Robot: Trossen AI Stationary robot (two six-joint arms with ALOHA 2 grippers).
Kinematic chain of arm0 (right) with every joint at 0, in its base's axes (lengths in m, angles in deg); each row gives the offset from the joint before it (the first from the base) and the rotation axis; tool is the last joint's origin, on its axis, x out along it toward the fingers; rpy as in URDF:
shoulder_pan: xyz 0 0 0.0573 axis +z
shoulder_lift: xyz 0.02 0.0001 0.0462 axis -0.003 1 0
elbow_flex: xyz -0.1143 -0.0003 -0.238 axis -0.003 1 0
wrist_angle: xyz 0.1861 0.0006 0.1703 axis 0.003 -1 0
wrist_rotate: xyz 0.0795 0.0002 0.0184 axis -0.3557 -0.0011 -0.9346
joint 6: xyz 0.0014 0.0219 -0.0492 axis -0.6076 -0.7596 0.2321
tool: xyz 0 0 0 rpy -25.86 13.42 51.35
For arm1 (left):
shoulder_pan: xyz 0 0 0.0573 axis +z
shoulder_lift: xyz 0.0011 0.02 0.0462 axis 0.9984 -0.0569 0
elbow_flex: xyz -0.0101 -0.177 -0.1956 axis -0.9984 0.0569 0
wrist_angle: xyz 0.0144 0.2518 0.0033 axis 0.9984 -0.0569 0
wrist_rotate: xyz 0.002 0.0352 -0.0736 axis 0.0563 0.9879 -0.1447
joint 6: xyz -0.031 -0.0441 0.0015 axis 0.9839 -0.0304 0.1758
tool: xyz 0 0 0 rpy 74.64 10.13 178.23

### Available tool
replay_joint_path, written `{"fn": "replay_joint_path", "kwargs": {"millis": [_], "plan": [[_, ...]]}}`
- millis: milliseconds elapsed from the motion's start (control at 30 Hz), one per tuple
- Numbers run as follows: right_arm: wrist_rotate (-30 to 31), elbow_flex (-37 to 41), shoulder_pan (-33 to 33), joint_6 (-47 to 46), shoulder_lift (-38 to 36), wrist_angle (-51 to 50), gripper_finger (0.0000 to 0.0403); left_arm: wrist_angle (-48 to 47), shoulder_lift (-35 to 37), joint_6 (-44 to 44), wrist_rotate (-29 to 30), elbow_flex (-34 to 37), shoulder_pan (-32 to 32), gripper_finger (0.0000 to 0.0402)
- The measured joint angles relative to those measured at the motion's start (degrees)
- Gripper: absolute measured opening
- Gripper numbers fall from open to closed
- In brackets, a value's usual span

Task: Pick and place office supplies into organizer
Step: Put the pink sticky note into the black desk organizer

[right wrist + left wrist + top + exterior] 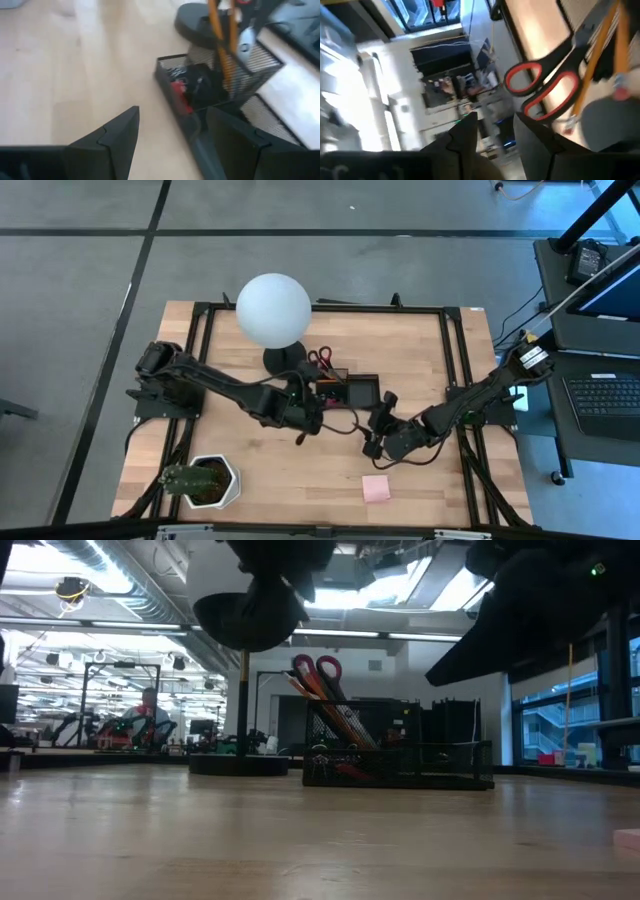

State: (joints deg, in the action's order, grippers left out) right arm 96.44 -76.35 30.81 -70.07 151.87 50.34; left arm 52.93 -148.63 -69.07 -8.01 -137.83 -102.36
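The organizer (352,391) is a black mesh tray beside the lamp base, with a taller mesh cup. Red-handled scissors (540,87) and orange pencils (224,42) stand in that cup, handles up (316,670). A small red block (179,92) and black binder clips (176,74) lie in the low compartment. The pink sticky-note pad (376,488) lies flat near the table's near edge. My left gripper (495,127) hovers open just left of the organizer, tipped upward and holding nothing. My right gripper (172,137) is open, right of and nearer than the organizer, facing it.
The white globe lamp (273,310) on its round black base (240,765) stands behind and left of the organizer. A green plant in a white pot (205,482) sits at the near left corner. Bare wood lies between the organizer and the pink pad.
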Motion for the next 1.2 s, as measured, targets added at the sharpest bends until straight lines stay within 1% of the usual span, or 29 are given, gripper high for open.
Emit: {"fn": "replay_joint_path", "kwargs": {"millis": [67,100,133,200,267,367,433,500,600,700,867,1033,1200], "plan": [[-3.43,-0.53,0.00,0.02,-0.61,-1.04,0.0236,-1.22,1.02,7.03,-3.08,0.00,-0.67,0.0122],[-5.79,-0.84,0.00,0.06,-1.23,-1.95,0.0236,-1.89,1.62,11.13,-5.98,0.00,-0.86,0.0122],[-8.57,-1.29,0.00,-0.23,-1.90,-3.06,0.0236,-2.42,2.23,15.63,-10.14,0.00,-0.95,0.0122],[-15.90,-1.84,0.00,-1.42,-3.62,-5.01,0.0236,-2.95,3.45,24.74,-21.04,0.00,-0.92,0.0122],[-25.26,-1.96,0.00,-3.25,-5.66,-6.14,0.0236,-2.87,4.52,31.97,-34.08,0.00,-0.75,0.0122],[-38.71,-1.98,0.04,-5.24,-8.53,-6.64,0.0236,-0.30,4.84,38.37,-50.83,0.00,-0.22,0.0123],[-43.99,-2.00,0.07,-6.17,-9.68,-6.60,0.0236,3.25,4.57,40.21,-58.27,0.21,-0.08,0.0123],[-46.45,-2.00,0.25,-6.20,-9.95,-6.62,0.0236,9.25,3.44,40.96,-63.59,0.71,-0.37,0.0123],[-47.06,-2.02,1.50,-5.92,-9.11,-7.24,0.0236,17.24,0.89,39.96,-67.52,1.73,-1.76,0.0123],[-47.43,-2.00,3.64,-5.72,-7.54,-9.14,0.0236,24.05,-1.55,39.15,-68.14,2.39,-3.56,0.0123],[-47.19,-2.00,8.44,-2.37,-5.37,-9.07,0.0236,35.84,-6.57,40.07,-67.00,2.67,-6.58,0.0123],[-46.85,-2.00,12.21,-2.66,-2.58,-8.39,0.0236,51.52,-12.92,40.04,-66.80,2.66,-9.79,0.0123],[-45.41,-2.00,13.73,-2.86,2.29,-7.80,0.0236,64.61,-17.79,40.04,-63.48,2.61,-12.23,0.0123]]}}
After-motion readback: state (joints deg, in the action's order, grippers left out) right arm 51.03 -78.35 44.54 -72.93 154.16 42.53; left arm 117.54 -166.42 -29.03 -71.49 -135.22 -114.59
